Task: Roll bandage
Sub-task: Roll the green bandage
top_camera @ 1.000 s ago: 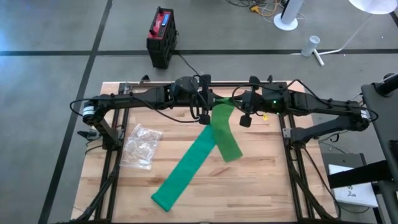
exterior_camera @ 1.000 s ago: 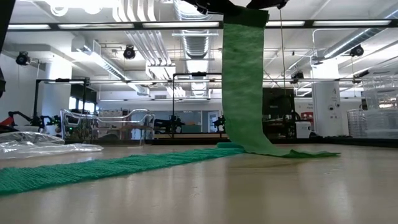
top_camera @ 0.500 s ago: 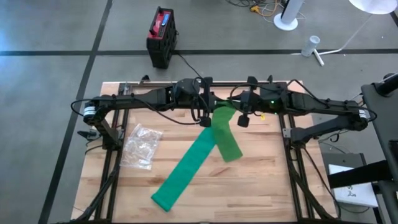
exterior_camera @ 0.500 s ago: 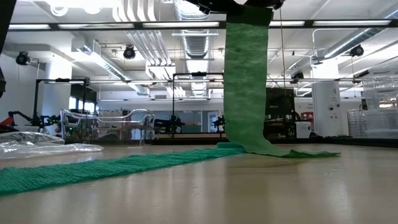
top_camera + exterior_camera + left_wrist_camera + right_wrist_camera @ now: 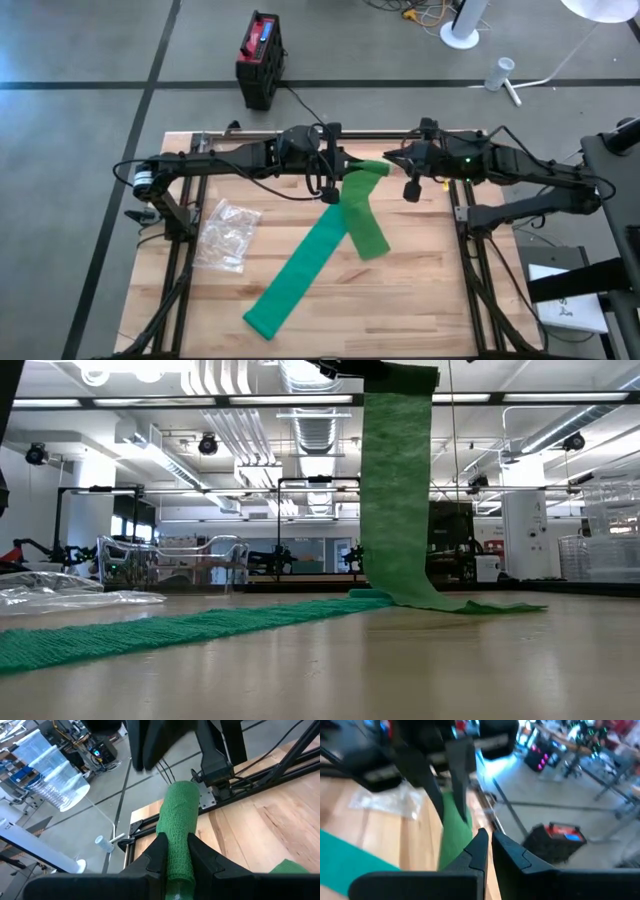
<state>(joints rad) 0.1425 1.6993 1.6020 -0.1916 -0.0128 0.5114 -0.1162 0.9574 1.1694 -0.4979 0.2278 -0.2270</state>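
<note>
My left hand (image 5: 330,176) pinches the crinkly green bandage (image 5: 310,268), draped onto the wooden surface (image 5: 420,290) beside crumpled clear plastic (image 5: 228,234); my right hand (image 5: 408,178) hovers clenched, empty

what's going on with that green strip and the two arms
The left gripper is shut on one end of a long green bandage, holding it up near the table's far edge. The rest hangs down and trails across the wood. The right gripper sits just beside it, shut and holding nothing. A clear plastic wrapper lies off to the left.
</note>
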